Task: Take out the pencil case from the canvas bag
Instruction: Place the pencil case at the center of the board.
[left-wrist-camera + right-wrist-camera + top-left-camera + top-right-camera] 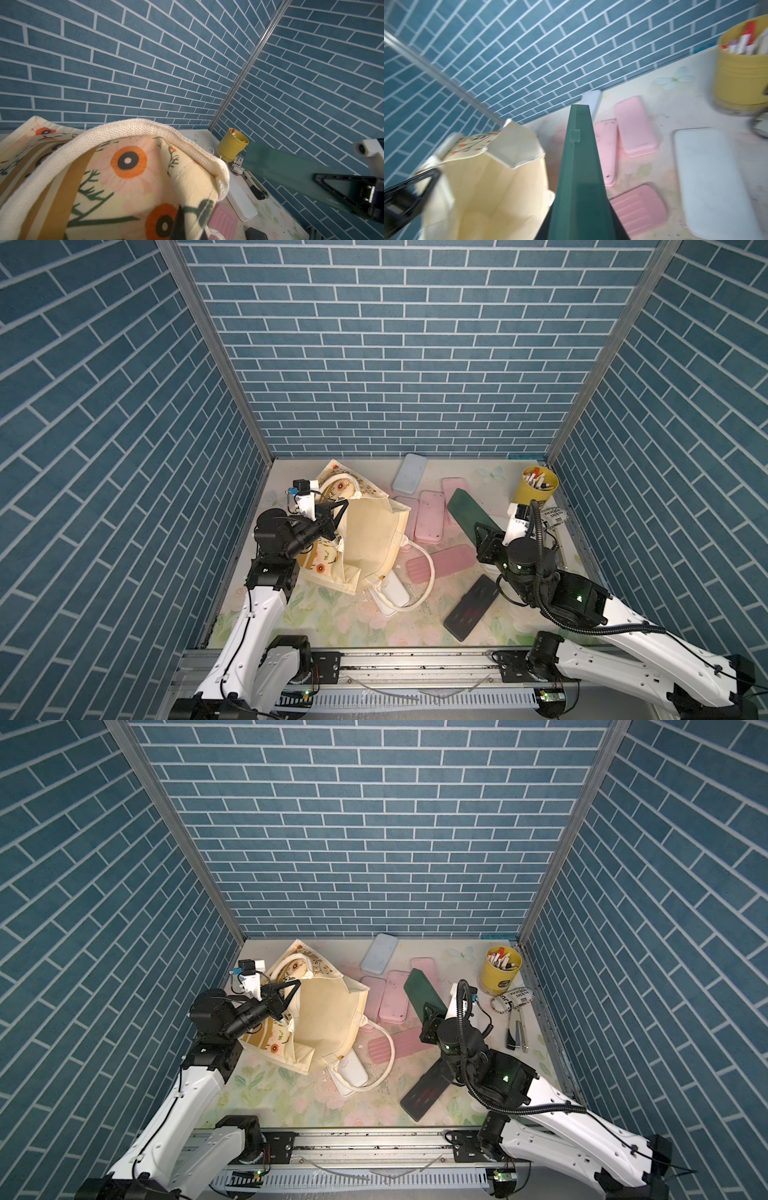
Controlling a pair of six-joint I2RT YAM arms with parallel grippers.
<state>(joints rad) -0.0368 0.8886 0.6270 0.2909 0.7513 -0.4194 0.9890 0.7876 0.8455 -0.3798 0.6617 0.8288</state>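
Both jaws are pictured gripping: the left jaws are clamped on the rim of the bag [374, 539], whose mouth is held up and open on the left of the bench [332, 622]. The right jaws are closed narrowly on one end of the green case [471, 510], which is held outside the bag, lifted off the bench and tilted, near the pink cases [430, 520]. A pot [534, 489] of pens is seen in the far right corner, and a dark case [469, 608] lies flat near the front.
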